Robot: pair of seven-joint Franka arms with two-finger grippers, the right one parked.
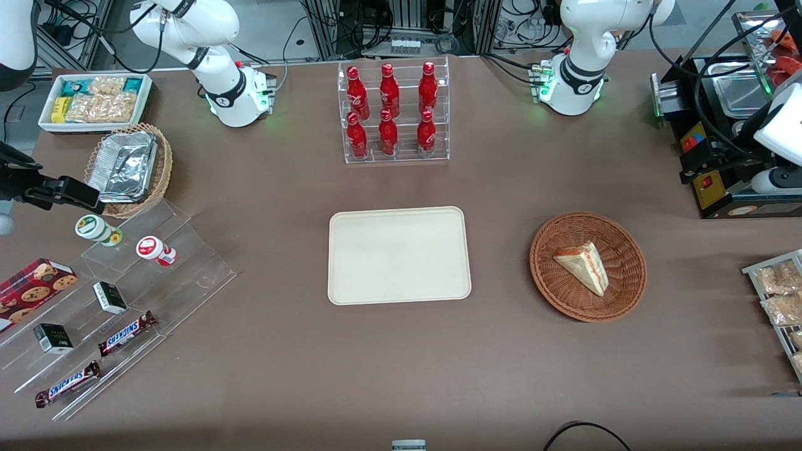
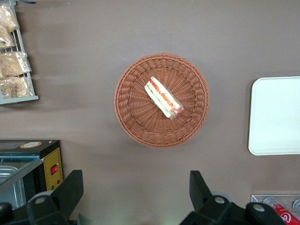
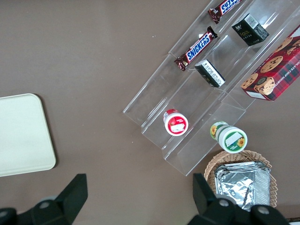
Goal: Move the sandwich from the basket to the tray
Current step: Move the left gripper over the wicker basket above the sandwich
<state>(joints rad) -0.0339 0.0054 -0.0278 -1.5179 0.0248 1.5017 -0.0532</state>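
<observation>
Sandwich (image 1: 584, 265) lies in the basket (image 1: 551, 275), pincer (image 2: 136, 197) released above.

The left wrist view shows the red, orange and green filling edge; the front view shows mostly white bread. The tray (image 1: 398, 255) sits bare on the brown surface (image 1: 401, 376), well apart from the basket toward the parked arm's end. The pincer's fingers (image 2: 70, 190) are spread wide and grip nothing; the front view shows it by the oven.

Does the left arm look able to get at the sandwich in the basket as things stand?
Probably yes: the gripper hangs open above the table, and the sandwich lies uncovered in the basket.
</observation>
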